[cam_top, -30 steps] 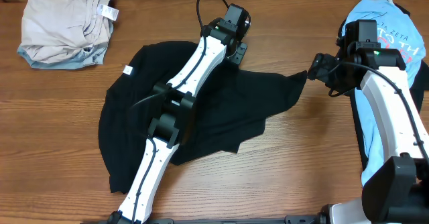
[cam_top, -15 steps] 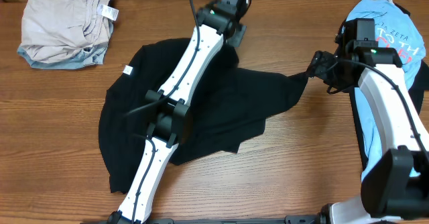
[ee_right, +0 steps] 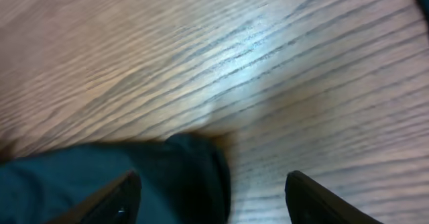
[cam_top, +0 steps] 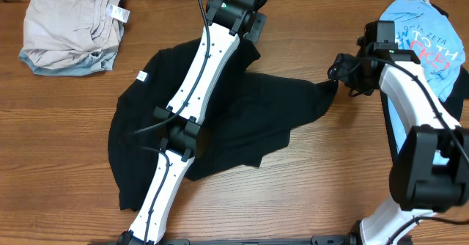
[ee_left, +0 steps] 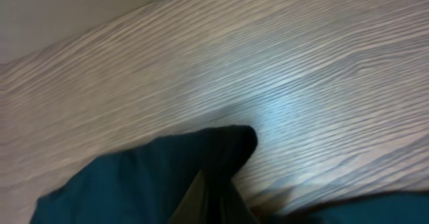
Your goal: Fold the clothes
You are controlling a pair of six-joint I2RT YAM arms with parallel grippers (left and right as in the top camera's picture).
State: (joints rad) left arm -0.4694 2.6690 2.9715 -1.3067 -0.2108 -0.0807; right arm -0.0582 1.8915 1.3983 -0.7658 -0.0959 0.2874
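Observation:
A plain black shirt (cam_top: 249,120) lies spread across the middle of the table. My left gripper (cam_top: 253,34) is at its far edge; in the left wrist view it (ee_left: 211,207) is shut on a fold of the dark fabric (ee_left: 134,184). My right gripper (cam_top: 337,70) is open at the shirt's right sleeve tip (cam_top: 326,87). In the right wrist view its fingers (ee_right: 120,197) stand wide apart with the sleeve end (ee_right: 181,177) between them. A light blue tee (cam_top: 432,47) with red-white lettering lies at the right.
A folded beige and grey pile (cam_top: 69,25) with a white tag (cam_top: 117,12) sits at the far left corner. A small white tag (cam_top: 139,75) shows on the black shirt's left side. My right arm lies over the blue tee.
My left gripper has moved toward the table's far edge. My right gripper has shifted slightly left, closer to the sleeve tip.

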